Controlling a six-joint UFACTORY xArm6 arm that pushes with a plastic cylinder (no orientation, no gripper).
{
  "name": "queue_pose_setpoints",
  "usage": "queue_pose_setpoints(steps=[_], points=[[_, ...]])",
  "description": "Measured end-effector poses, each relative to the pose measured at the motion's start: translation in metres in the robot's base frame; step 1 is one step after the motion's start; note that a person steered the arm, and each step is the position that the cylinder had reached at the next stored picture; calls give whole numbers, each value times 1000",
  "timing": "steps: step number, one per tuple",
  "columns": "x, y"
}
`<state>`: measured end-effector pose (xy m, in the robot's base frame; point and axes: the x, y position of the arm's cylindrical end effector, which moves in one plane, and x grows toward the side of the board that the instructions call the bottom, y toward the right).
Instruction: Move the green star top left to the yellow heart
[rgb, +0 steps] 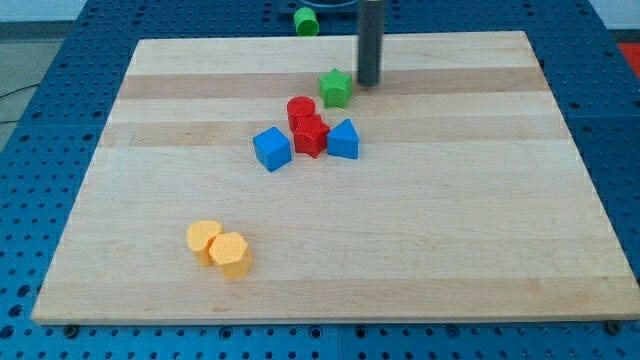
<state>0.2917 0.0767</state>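
Note:
The green star (335, 88) lies on the wooden board (480, 200) in the upper middle of the view. My tip (368, 84) stands just to the star's right, very close to it, perhaps touching. The yellow heart (203, 238) lies near the view's bottom left, touching a yellow hexagon (231, 255) on its lower right. The star is far up and to the right of the heart.
Just below the star sits a cluster: a red cylinder (301, 111), a red star (311, 136), a blue cube (271, 149) to the left and a blue block (343, 140) to the right. A green cylinder (306, 20) lies off the board at the top.

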Motion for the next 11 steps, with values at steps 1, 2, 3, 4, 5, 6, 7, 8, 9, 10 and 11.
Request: queue_pose_setpoints(steps=[1, 2, 3, 4, 5, 6, 7, 8, 9, 10, 11], points=[[29, -10], [34, -123], [19, -207], [-17, -118], [-53, -151], [26, -193], [41, -207], [-20, -186], [-31, -234], [22, -228], [63, -204]])
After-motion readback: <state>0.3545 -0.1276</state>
